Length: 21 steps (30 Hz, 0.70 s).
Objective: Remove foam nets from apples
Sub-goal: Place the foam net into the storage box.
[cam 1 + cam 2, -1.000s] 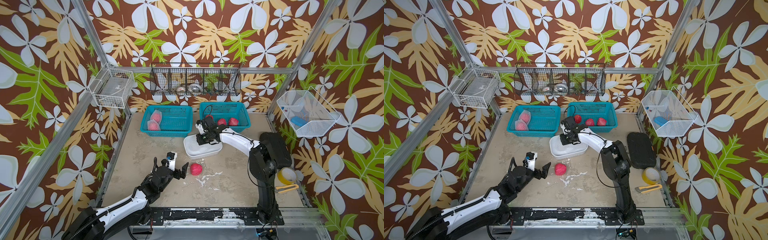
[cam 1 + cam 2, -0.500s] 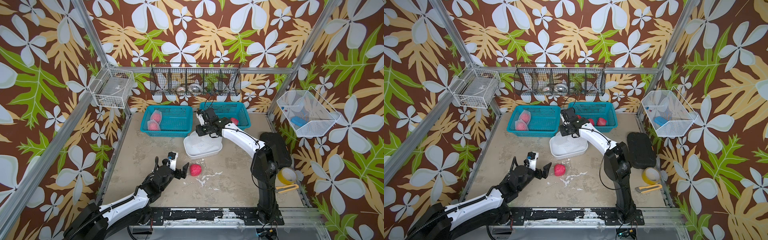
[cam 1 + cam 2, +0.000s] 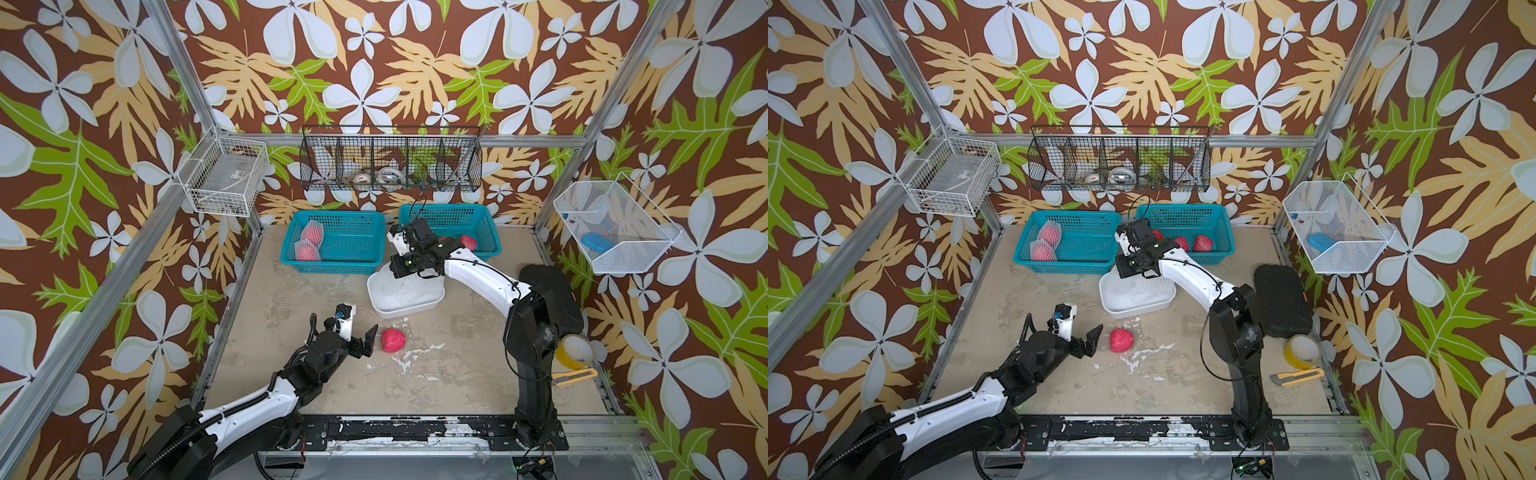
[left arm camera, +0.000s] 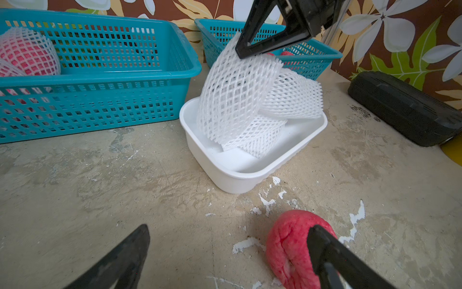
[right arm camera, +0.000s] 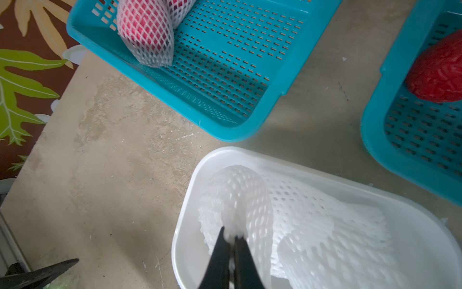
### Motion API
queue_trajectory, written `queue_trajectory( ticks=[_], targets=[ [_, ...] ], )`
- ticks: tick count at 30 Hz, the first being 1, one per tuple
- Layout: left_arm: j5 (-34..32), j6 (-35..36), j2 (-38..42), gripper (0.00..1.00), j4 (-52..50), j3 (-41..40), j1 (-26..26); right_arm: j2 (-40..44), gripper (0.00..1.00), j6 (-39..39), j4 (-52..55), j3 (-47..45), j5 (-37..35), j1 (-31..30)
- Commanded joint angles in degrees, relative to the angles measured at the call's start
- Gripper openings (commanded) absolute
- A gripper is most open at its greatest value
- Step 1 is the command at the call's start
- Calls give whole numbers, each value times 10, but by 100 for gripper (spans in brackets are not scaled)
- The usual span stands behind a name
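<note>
The tabletop [image 3: 457, 374] carries a teal basket [image 3: 353, 266] at 11 o'clock with two netted apples [image 3: 309, 245]. At centre a white tub [image 3: 399, 309] holds foam nets [image 4: 287, 100]. The right hand [image 5: 231, 240], nearly shut half a second ago, now pinches the top net [image 4: 232, 95] above the tub (a thin bite). If the foam clings, it may drag out. The left hand [image 4: 230, 232] gapes wide, unchanged, with a bare apple [image 3: 392, 340] just beside it at 3 o'clock.

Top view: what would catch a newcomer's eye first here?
A bare red apple lies alone on the table, just beside the open left tool. Farther back, the right tool pinches a white foam net over a white tub. At the back, one teal basket holds netted apples, its neighbour bare apples.
</note>
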<state>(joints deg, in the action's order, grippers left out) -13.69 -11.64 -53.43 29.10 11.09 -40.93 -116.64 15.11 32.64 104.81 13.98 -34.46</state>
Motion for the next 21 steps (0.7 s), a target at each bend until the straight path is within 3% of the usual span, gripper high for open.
queue_trajectory(
  ticks=[1,6,21],
  targets=[
    [-9,4,5,100,9,0,1,-6,6,11,0,17,21,0],
    [-11,3,10,100,12,-8,1,9,6,26,-31,-2,75,3],
    [-14,2,5,100,13,-8,1,-17,3,22,-13,-12,-102,3]
  ],
)
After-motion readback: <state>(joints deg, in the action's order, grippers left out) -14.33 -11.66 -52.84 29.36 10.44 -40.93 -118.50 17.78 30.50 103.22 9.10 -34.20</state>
